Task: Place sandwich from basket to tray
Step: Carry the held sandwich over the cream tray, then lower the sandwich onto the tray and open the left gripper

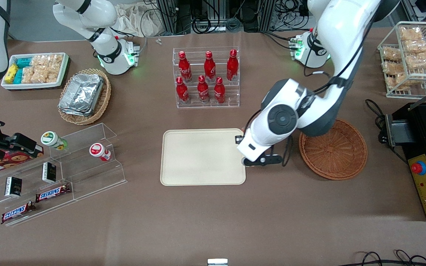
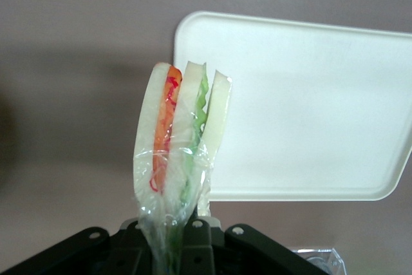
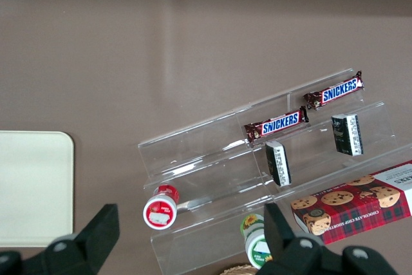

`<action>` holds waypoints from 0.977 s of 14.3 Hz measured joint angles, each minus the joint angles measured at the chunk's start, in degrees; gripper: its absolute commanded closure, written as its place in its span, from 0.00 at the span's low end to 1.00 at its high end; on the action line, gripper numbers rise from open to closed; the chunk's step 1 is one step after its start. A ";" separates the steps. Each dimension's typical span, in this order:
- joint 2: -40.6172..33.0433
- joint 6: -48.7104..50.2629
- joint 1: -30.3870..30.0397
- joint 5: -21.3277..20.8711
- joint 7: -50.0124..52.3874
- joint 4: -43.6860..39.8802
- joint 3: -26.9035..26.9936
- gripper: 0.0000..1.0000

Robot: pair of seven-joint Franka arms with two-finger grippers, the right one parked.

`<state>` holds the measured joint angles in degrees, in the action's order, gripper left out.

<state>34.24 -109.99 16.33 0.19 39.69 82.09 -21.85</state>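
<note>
Front view: my gripper hangs over the tray edge nearest the basket, which sits just beside the tray; the wrist hides the fingers.

Left wrist view: my gripper is clamped on the sandwich, held above the table, wedge pointing at the tray corner.

Right wrist view: tray corner, acrylic shelf of snacks and cookie box.

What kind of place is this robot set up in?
Likely a lab mock-up of a snack shop: tiered cola bottles, Snickers bars on acrylic shelves, cable clutter. The gripper holds the sandwich beside the tray.
</note>
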 measured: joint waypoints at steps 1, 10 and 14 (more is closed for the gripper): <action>1.22 -1.24 0.84 -0.02 0.43 -0.04 0.00 0.95; 9.15 -7.56 4.04 -5.88 3.86 -0.11 0.01 0.96; 11.98 -11.62 4.97 -7.27 5.20 -0.10 0.01 0.75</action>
<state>46.22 -121.61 21.31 -7.08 44.89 81.98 -21.83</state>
